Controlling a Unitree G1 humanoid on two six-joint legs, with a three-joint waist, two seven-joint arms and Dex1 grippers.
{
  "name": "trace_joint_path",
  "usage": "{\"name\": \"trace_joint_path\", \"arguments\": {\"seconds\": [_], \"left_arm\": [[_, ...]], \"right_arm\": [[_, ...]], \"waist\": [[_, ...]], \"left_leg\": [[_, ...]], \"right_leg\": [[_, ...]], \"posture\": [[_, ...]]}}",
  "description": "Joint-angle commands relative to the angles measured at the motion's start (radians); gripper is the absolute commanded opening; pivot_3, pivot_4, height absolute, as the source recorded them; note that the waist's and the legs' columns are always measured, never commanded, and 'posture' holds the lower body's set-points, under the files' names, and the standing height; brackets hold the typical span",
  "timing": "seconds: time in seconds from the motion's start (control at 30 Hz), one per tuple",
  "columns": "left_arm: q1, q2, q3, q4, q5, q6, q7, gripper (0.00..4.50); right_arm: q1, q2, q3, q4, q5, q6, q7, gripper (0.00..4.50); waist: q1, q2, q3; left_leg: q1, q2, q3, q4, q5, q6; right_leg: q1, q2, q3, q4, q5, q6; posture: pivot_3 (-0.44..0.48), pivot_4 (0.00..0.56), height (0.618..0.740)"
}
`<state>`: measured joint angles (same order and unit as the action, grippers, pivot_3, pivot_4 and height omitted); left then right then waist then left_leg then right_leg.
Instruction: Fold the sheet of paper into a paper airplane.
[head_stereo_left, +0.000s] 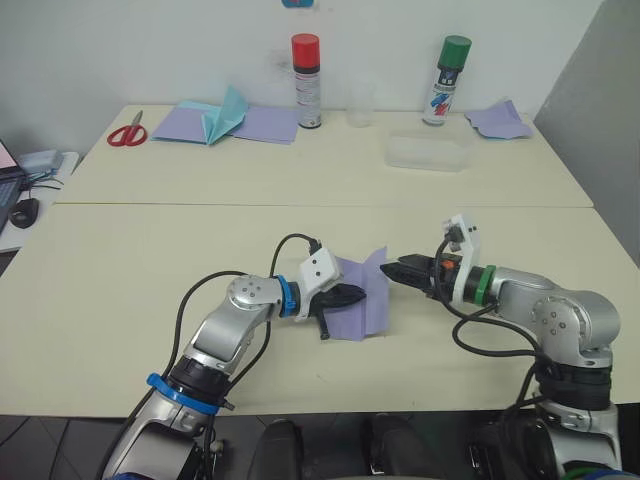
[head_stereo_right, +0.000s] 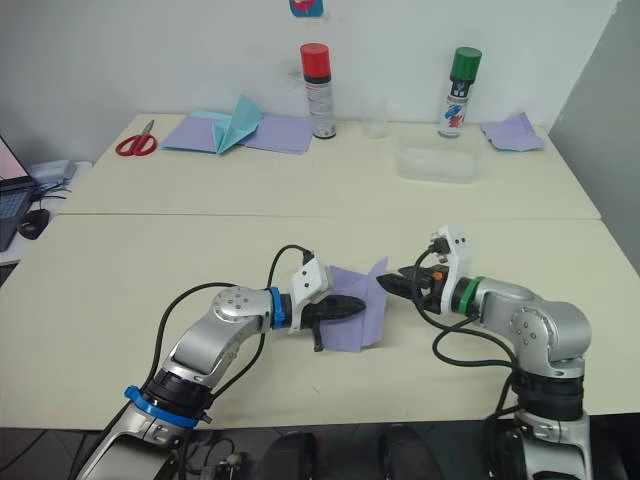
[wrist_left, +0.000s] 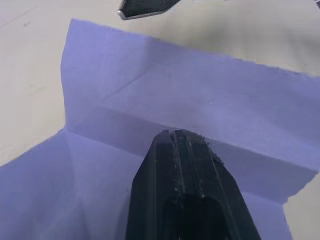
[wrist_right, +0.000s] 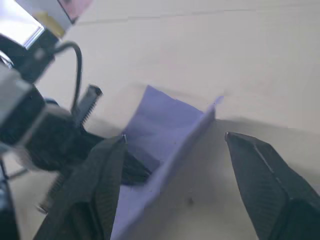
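One thin, limp sheet of paper (head_stereo_left: 362, 300) lay on the worktop (head_stereo_left: 150, 260), partly lifted in the clenched left pincer (head_stereo_left: 352, 296); the parted right pincer (head_stereo_left: 392, 269) would best nip its raised edge.

Silver-grey metal arms with rounded joint housings, black cables looping alongside. Blue rings on the left arm, at wrist and lower down; a green ring with an orange accent on the right wrist. White camera blocks at both wrists. Left tool (head_stereo_left: 348, 296) and right tool (head_stereo_left: 402, 270): black, tapered, two-fingered.
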<state>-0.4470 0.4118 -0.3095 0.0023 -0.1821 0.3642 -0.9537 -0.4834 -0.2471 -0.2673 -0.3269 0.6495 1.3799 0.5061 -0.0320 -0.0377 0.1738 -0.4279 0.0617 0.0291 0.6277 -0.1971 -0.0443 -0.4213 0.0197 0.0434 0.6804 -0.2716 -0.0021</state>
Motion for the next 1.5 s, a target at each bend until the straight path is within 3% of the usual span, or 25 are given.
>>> {"name": "trace_joint_path", "arguments": {"seconds": [0.03,0.33,0.47,0.7,1.1,1.5], "left_arm": [[-0.021,-0.005,0.000,-0.015,0.003,-0.022,-0.007,0.00],[-0.015,0.005,0.003,-0.015,0.010,-0.025,-0.011,0.00],[-0.009,0.007,0.003,-0.019,0.012,-0.023,-0.011,0.00],[-0.005,0.011,0.004,-0.017,0.020,-0.025,-0.009,0.00],[0.037,0.079,-0.012,0.026,0.117,-0.040,0.018,0.00],[0.054,0.081,-0.032,0.064,0.148,-0.081,0.024,0.00]], "right_arm": [[0.001,0.015,-0.012,-0.035,0.024,0.068,-0.061,3.41],[0.039,0.026,0.038,-0.002,0.001,0.040,-0.127,3.41],[0.030,0.049,0.021,0.009,0.023,0.043,-0.139,2.54],[0.029,0.076,-0.012,0.021,0.035,0.066,-0.163,0.01],[0.093,0.077,-0.004,0.014,0.026,0.056,-0.188,0.01],[0.149,0.040,0.033,-0.013,0.031,0.030,-0.186,0.01]], "waist": [[0.000,0.000,0.000],[0.000,0.000,0.000],[0.000,0.000,0.000],[0.000,0.000,0.000],[-0.001,0.001,0.000],[0.000,0.001,-0.001]], "left_leg": [[0.000,0.000,0.000,0.000,0.000,0.000],[-0.001,-0.001,0.000,0.000,0.000,0.000],[-0.001,0.001,-0.001,0.000,0.000,0.000],[-0.001,0.000,0.000,0.000,0.000,0.000],[-0.001,0.001,0.000,0.000,0.000,0.000],[0.001,0.001,0.000,0.001,0.000,0.000]], "right_leg": [[0.000,0.000,0.000,0.000,0.000,0.000],[0.000,0.000,0.000,0.000,0.000,0.000],[0.000,0.002,0.000,0.000,0.000,0.000],[0.000,0.002,0.000,0.000,0.000,0.000],[0.000,0.002,0.000,0.000,0.000,0.000],[0.001,0.002,0.001,0.000,0.000,0.000]], "posture": [[0.000,0.150,0.740],[0.000,0.150,0.740],[0.000,0.150,0.740],[0.000,0.150,0.740],[0.000,0.150,0.740],[0.000,0.150,0.740]]}}
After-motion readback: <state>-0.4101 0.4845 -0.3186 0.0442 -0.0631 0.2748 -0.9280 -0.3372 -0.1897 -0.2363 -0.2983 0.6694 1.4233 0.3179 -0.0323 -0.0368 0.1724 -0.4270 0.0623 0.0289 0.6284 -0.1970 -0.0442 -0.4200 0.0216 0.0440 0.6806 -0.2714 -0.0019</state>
